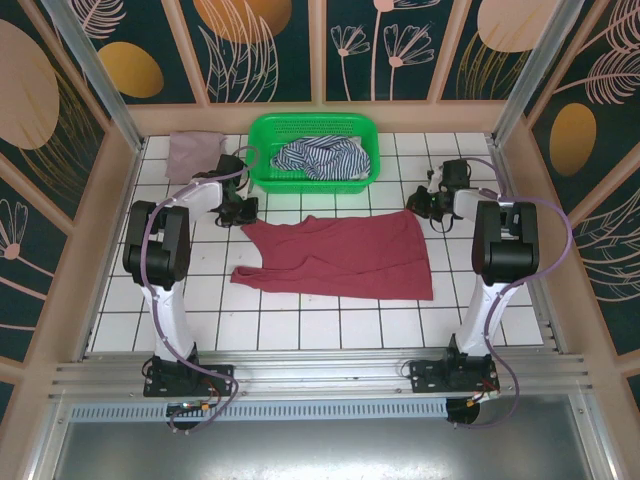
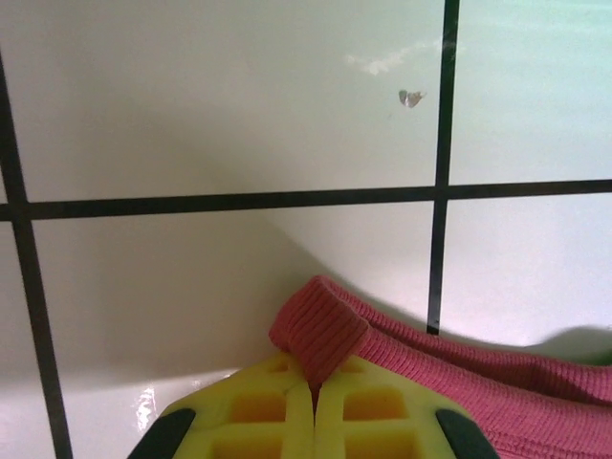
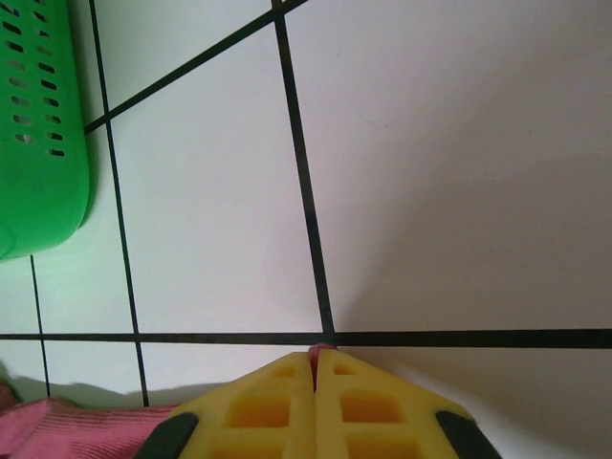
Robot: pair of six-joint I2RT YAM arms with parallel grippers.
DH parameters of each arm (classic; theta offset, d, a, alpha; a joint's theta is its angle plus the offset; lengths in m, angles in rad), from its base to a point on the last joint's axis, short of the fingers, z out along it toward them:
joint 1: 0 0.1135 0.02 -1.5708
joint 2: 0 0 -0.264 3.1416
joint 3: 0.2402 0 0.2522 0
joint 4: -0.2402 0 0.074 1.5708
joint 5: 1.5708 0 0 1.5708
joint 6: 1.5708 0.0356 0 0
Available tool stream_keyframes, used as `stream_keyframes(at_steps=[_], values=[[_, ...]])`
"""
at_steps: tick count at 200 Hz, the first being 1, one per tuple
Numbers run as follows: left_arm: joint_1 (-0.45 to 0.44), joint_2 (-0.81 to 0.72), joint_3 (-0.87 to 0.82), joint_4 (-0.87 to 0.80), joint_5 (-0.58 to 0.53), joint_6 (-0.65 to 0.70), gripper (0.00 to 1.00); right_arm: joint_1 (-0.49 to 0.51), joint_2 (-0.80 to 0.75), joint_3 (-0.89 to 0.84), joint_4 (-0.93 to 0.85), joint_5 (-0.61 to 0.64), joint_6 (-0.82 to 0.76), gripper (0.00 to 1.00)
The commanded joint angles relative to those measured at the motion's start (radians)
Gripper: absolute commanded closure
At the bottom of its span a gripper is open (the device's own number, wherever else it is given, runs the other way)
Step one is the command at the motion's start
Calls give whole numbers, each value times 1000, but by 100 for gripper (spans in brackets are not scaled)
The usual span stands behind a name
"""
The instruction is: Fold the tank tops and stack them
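The maroon tank top [image 1: 340,255] lay spread flat in the middle of the table [image 1: 300,330], nearer the near edge than the far one. Its long axis ran left to right across the tiles. The strap end pointed toward the left edge and the wide hem toward the right edge.

The left gripper [image 1: 243,210] sat at the top's far-left corner. In the left wrist view its yellow fingers [image 2: 258,411] were pressed together, with a small ribbed fold of the maroon cloth [image 2: 320,330] pinched up between their tips. The right gripper [image 1: 418,205] sat at the far-right corner of the same garment. Its fingers [image 3: 368,411] were likewise together, with only a sliver of red showing at the tips, and more of the cloth [image 3: 57,426] lay off to the lower left of that view.

The mauve-pink tank top [image 1: 195,155] lay folded in the far-left corner of the table, just behind the left arm. To its right, against the middle of the far edge, stood the green basket [image 1: 262,150] with the striped tank top [image 1: 320,158] heaped inside. The basket's near wall stood close behind the maroon top, between the two grippers. One rounded corner [image 3: 38,143] of it showed in the right wrist view.
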Motion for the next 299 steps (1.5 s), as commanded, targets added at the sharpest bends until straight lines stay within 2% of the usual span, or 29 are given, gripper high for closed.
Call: stream_keyframes(at_steps=[1, 64, 115, 158, 193, 237, 270, 299], values=[[6, -20, 38, -21, -21, 29, 100, -19, -17, 32, -16, -30, -33, 100], [6, -108, 6, -3, -15, 41, 100, -51, -170, -52, 6, -140, -28, 100], [7, -221, -124, 70, -23, 68, 99, -61, -302, -174, -1, -224, -16, 100], [9, -288, -221, 121, -66, 108, 98, -91, -400, -269, -40, -244, -32, 100], [8, -365, -301, 173, -64, 129, 98, -96, -466, -345, -83, -249, -42, 100], [10, -439, -418, 226, -36, 181, 98, -149, -510, -419, -133, -236, -65, 100], [9, -497, -477, 249, -81, 237, 100, -190, -551, -475, -136, -221, -43, 100], [9, -585, -535, 296, -78, 264, 100, -204, -580, -493, -123, -239, -14, 100]])
